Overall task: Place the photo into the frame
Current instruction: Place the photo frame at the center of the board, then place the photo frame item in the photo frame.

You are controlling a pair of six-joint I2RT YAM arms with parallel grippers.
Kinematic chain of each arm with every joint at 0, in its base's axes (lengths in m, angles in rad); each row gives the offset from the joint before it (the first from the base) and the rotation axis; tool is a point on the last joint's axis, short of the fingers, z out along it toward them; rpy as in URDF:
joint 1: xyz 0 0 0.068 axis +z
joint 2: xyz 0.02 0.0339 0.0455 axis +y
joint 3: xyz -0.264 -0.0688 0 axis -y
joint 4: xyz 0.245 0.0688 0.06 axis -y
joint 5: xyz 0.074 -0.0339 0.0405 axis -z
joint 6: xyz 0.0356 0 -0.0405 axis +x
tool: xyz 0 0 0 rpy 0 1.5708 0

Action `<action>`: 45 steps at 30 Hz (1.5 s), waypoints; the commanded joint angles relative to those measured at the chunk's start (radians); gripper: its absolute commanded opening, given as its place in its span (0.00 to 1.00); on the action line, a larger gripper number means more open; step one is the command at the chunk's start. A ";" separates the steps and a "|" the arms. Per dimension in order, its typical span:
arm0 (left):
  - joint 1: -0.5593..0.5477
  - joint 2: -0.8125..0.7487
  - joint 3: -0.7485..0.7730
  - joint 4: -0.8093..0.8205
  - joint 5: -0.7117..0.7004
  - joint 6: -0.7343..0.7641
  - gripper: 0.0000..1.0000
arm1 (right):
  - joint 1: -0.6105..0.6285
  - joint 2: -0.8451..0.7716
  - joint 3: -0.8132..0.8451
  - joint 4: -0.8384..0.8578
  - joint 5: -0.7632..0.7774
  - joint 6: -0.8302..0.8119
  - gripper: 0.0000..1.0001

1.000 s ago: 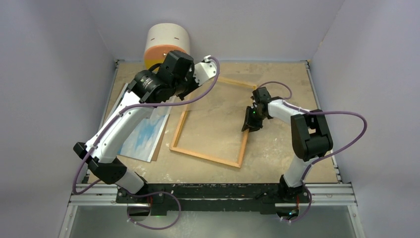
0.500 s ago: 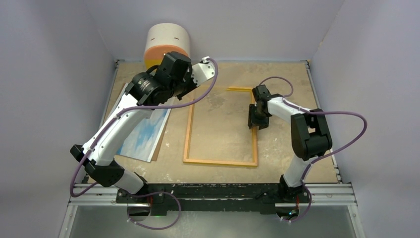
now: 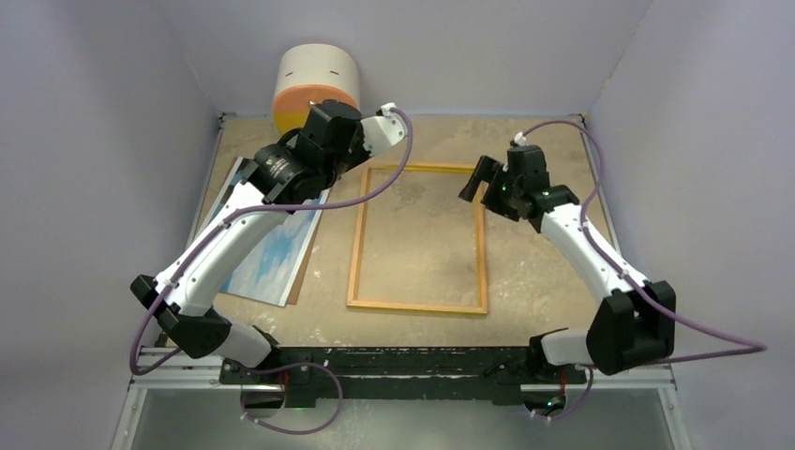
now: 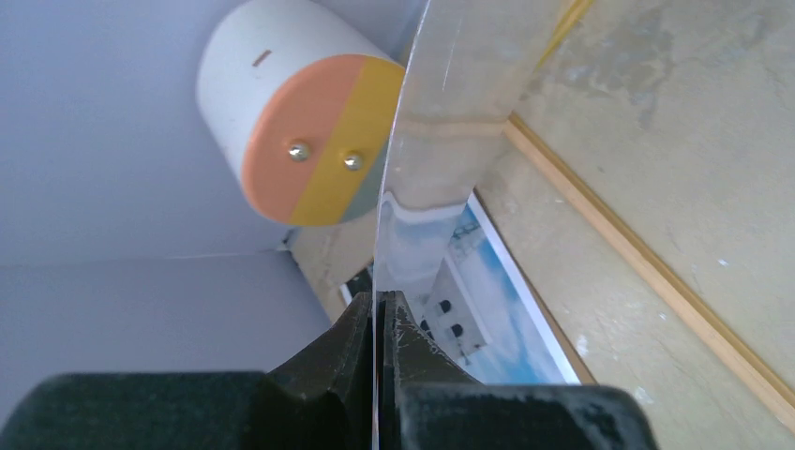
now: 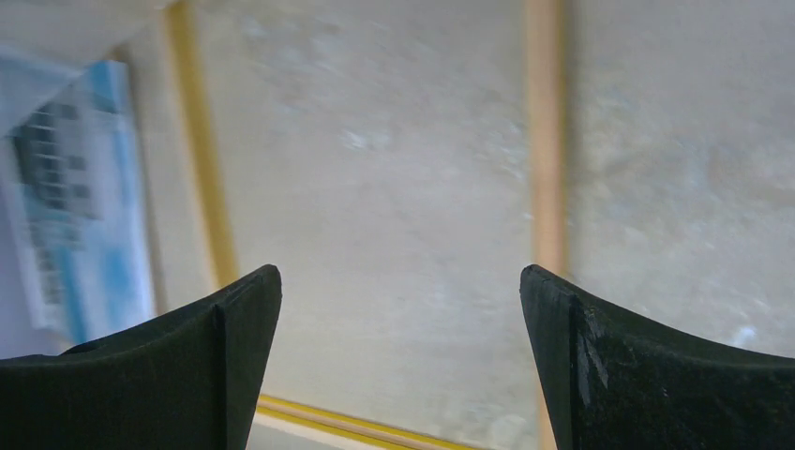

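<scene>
The frame point(image 3: 417, 306) lies flat mid-table, wood-coloured side up; its rails also show in the left wrist view point(image 4: 637, 253) and the right wrist view point(image 5: 546, 141). The photo point(image 3: 272, 262) of sky and a white building rests face up at the left, also seen from the left wrist point(image 4: 497, 309) and as a blur from the right wrist point(image 5: 84, 206). My left gripper point(image 4: 380, 309) is shut on the edge of a thin clear sheet point(image 4: 450, 122), held up near the frame's far left corner. My right gripper point(image 3: 476, 183) hovers open above the frame's far right corner, its jaws point(image 5: 401, 281) wide apart and holding nothing.
A white cylinder with an orange and yellow end point(image 3: 316, 84) stands at the back left, close behind the left wrist. A brown backing sheet point(image 3: 302, 281) lies under the photo. Grey walls enclose the table on three sides.
The frame, tilted and skewed in the right gripper a second ago, now lies flat and square. The right gripper has opened, let it go and lifted back to the right. The left arm barely moved.
</scene>
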 commanded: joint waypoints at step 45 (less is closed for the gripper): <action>-0.083 0.143 -0.640 0.379 0.672 -0.336 0.04 | 0.181 0.090 -0.434 0.875 -0.065 0.712 0.94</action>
